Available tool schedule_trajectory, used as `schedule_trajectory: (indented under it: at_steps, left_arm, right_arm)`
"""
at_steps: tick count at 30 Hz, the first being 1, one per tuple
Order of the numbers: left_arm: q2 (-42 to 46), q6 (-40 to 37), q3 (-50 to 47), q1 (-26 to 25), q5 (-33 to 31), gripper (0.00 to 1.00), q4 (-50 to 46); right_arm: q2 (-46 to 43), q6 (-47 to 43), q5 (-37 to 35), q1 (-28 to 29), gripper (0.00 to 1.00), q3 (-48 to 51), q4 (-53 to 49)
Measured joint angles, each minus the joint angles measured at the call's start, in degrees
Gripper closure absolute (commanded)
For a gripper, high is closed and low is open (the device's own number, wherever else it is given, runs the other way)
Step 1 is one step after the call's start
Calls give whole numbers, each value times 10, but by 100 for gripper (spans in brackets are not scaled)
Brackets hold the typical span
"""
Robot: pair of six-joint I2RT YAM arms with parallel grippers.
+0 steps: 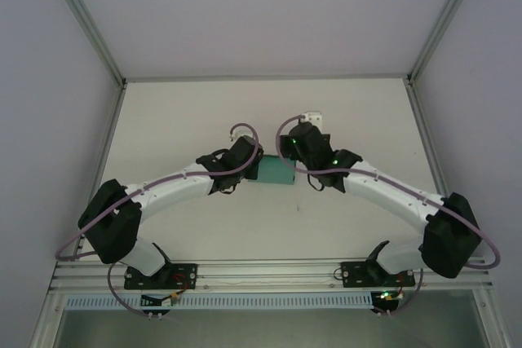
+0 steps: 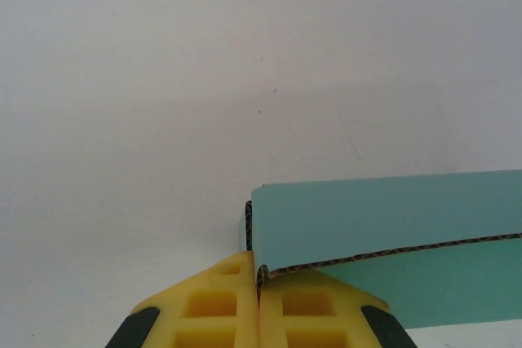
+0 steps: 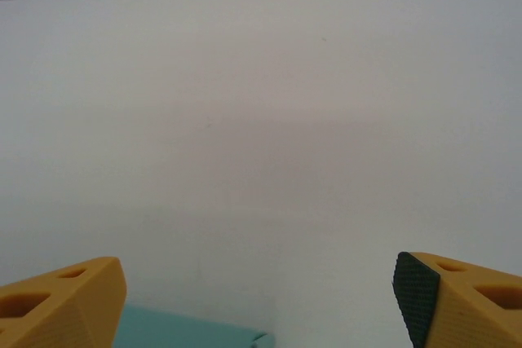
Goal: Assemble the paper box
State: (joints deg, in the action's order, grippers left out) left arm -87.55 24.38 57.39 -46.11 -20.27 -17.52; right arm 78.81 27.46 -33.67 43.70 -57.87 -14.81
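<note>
Left gripper (image 2: 259,276): fingers pressed together, pinching a corner edge of the paper box (image 2: 383,218). Right gripper (image 3: 259,287): fingers spread wide, holding nothing, teal card just under its left finger. The box sits mid-table (image 1: 204,112) between both wrists. It's thin fluted card, two layers showing, so probably light, stiff across the panels, and weak at the creases. It's best held by edges or flaps, without hard squeezing. It looks partly put together, with no contents visible.

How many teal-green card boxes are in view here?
1. The teal-green thin-card paper box is between the two grippers: the left gripper is shut on its corner, and the right gripper is open near it. Another could be hidden underneath them.
</note>
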Motion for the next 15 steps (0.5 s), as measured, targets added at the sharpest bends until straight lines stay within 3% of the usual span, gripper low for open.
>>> schedule_trajectory:
  at_steps: [6,10,15]
  left_arm:
    - [-1,-7,3,0,0,99,-3]
    - [-1,-20,9,0,5,82,-13]
    - [-1,-35,25,0,12,75,-53]
  right_arm:
    - [38,23,38,-32,19,2,-29]
    - [47,44,70,-35,20,13,-42]
    - [46,75,91,-36,21,30,-32]
